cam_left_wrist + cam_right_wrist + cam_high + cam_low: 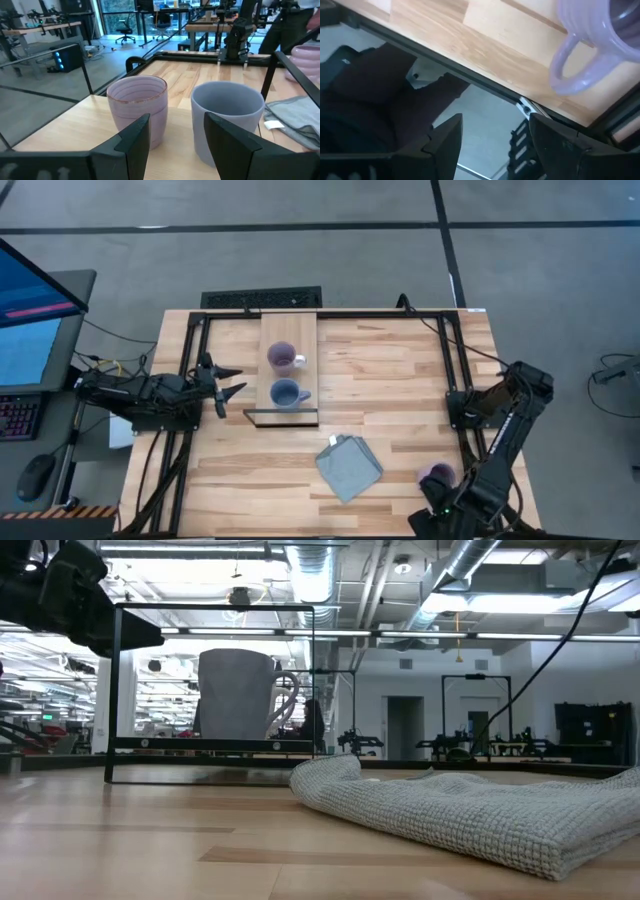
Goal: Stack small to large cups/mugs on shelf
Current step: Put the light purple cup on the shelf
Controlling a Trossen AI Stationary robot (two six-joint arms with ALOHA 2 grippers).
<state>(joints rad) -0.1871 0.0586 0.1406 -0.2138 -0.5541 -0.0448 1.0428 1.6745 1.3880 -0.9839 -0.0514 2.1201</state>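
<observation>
While the left arm waits and the right arm moves, the high view shows the shelf [289, 330] at upper centre carrying a lilac mug [281, 358] and a blue mug [285, 393]; the left gripper [232, 380] sits just left of them, fingers apart and empty. A third mug [436, 474] stands lower right, beside the right arm. Low view: the cloth [480, 805] fills the right foreground. Right wrist view: the right gripper [492, 137] is spread, holding nothing. Stiff, smooth, breakable ceramic probably suits a rim-wall pinch.

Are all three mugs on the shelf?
No, only the lilac mug and blue mug sit on the shelf; another lilac mug stands on the tabletop.
</observation>
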